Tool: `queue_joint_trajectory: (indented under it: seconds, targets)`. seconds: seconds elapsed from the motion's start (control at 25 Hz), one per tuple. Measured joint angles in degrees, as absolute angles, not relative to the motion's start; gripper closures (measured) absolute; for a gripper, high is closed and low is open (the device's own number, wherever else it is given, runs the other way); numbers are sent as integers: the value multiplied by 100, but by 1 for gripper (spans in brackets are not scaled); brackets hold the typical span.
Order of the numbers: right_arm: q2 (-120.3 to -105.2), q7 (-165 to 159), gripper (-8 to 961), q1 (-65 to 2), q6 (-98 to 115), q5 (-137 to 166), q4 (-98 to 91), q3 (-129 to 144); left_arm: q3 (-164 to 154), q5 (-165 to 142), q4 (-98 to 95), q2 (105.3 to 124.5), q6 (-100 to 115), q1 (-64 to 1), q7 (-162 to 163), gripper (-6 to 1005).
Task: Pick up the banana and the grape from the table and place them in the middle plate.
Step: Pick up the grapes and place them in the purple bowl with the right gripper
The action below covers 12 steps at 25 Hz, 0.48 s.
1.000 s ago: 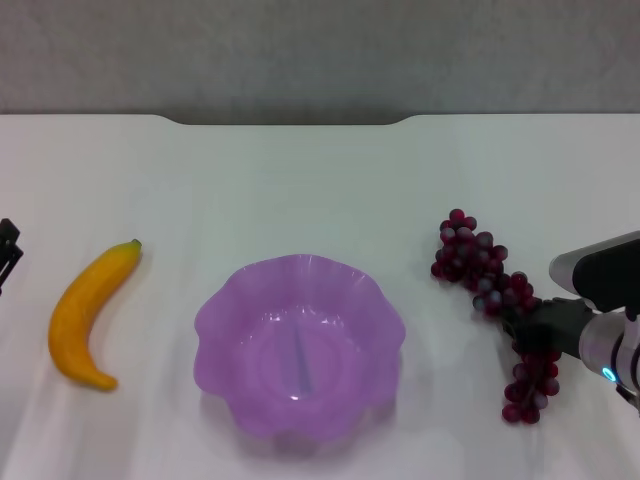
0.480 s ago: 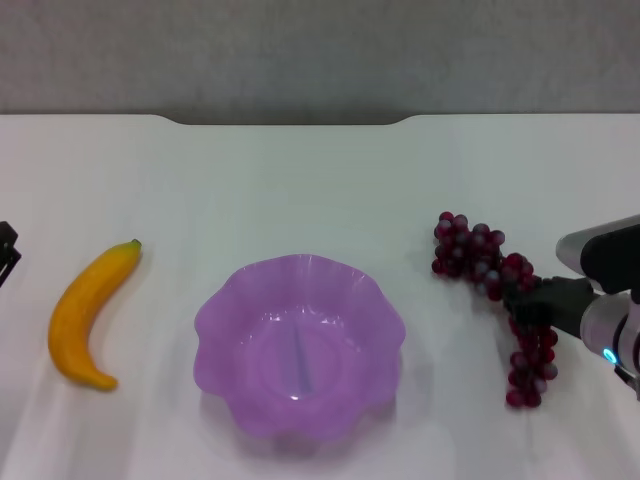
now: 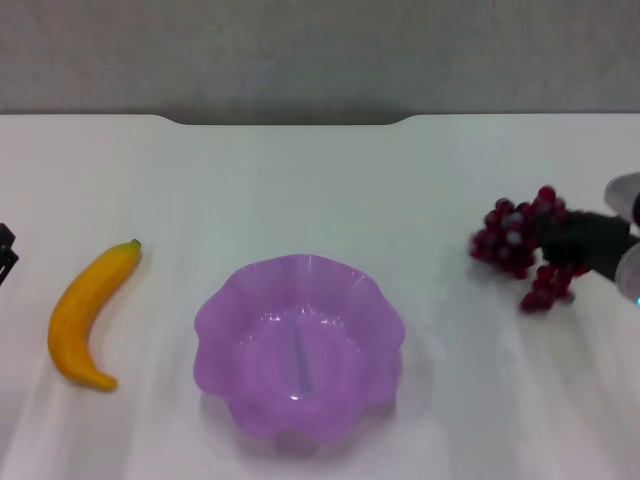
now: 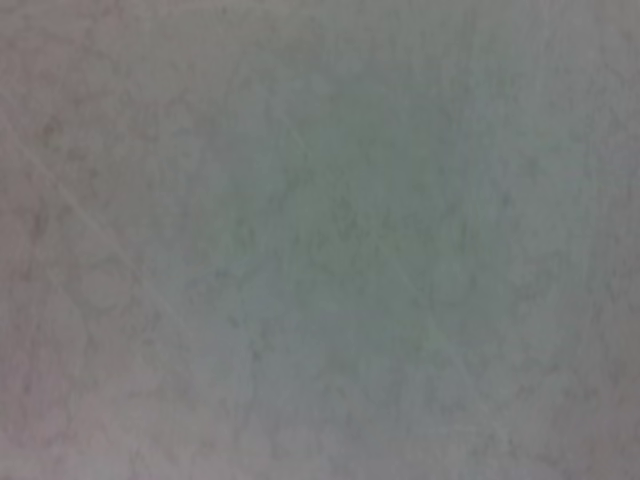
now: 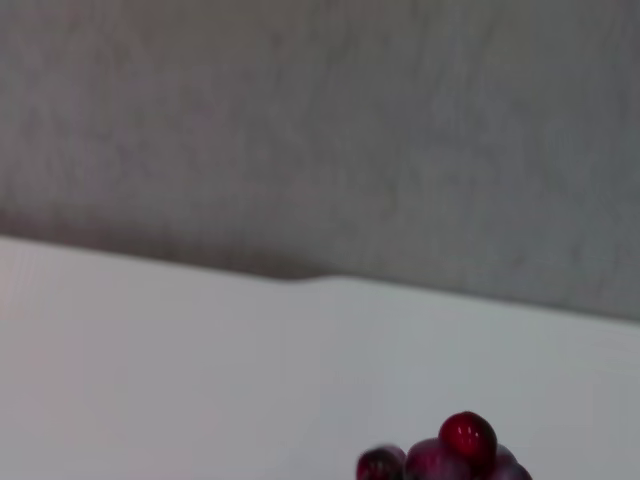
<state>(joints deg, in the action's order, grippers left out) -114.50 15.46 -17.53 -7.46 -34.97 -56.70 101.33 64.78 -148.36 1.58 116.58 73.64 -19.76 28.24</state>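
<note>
The grape is a dark red-purple bunch held off the table at the right, both ends drooping. My right gripper is shut on its middle. A few grapes show at the edge of the right wrist view. The banana, yellow-orange with a green tip, lies on the table at the left. The middle plate, translucent purple with a scalloped rim, sits empty at centre front. Only a dark bit of my left gripper shows at the left edge, left of the banana.
The table's notched far edge runs along the back, with a grey wall behind it. The left wrist view shows only a plain grey-white surface.
My right gripper has lifted the grape off the table and carried it up and to the right. The bunch now hangs from the fingers. Banana, plate and left arm have not moved.
</note>
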Motion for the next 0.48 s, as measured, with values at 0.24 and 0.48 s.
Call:
queue_joint_trajectory:
  seconds: [0.24,0.48]
  targets:
    - [-11448,1875,681,-1612,-841,-3497,-6293,9925,6478,-14835,158,11654,7365,-1978,2816,103]
    - [-11447,2325,682,-1624,-1250,-3499,-7022,9816,6478,-14836,158,11659,7364,-1993,2814,103]
